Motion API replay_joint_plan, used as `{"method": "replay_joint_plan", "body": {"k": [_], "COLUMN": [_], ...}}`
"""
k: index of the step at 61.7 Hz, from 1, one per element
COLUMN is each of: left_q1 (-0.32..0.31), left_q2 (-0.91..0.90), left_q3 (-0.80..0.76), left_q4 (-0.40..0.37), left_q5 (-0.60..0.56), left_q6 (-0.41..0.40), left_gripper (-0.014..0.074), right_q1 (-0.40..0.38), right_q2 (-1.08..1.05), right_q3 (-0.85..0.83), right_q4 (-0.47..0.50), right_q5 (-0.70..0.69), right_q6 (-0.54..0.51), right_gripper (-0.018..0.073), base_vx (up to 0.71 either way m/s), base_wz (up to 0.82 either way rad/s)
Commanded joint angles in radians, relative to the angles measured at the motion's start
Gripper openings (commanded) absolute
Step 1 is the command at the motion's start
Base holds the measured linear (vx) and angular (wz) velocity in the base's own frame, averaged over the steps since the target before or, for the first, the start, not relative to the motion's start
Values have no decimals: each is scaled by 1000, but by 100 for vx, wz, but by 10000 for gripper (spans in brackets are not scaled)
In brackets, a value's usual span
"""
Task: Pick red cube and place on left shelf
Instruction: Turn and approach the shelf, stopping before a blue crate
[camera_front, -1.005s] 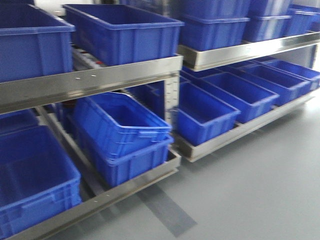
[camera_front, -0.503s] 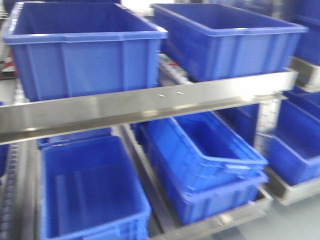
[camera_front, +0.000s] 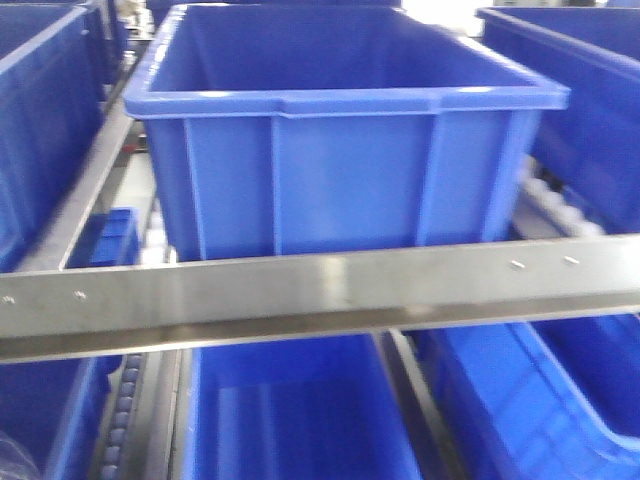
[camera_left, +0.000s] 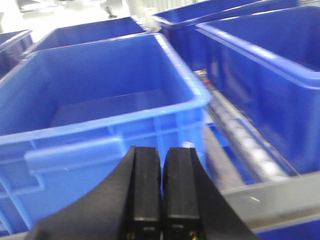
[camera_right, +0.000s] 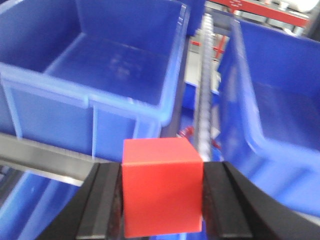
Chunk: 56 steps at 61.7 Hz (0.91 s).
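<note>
Red cube (camera_right: 162, 187) pinched betw R gripper (camera_right: 162, 170) fingers (camera_right: 105, 200); L gripper (camera_left: 161, 155) pressed together nr blue crate (camera_left: 75, 90)

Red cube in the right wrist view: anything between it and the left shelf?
No loose object. The red cube, clamped in the right gripper, faces the steel front rail of the left shelf and, behind it, the near wall of an open-topped blue crate. The cube would likely need to clear that rim.

The left gripper (camera_left: 161, 170) has its two black fingers (camera_left: 146, 185) pressed flat together, pad against pad. The right gripper (camera_right: 162, 200) clamps the red cube (camera_right: 162, 190) (a black finger (camera_right: 102, 205) against each side face), which fills the gap between them.
</note>
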Motion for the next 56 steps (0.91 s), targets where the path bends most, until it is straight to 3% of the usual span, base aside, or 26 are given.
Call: {"method": "replay_joint_plan", "body": {"k": [1,56], "left_q1": [-7,-7], "left_q2": [0,0], "left_q3": [22,22], "left_q4": [-5,-5], "left_q5": [-90,-90], "left_q6": [1,1], "left_gripper": [106,106], "right_q1": [-7,-7], "right_q2": [4,4], "right_q3": [-29,-29], "right_q4": [-1,-1], "right_q5": [-85,-85], "right_q6": [1,1], "right_gripper": [67,67], "base_vx": [30,12], "base_wz": [28,24]}}
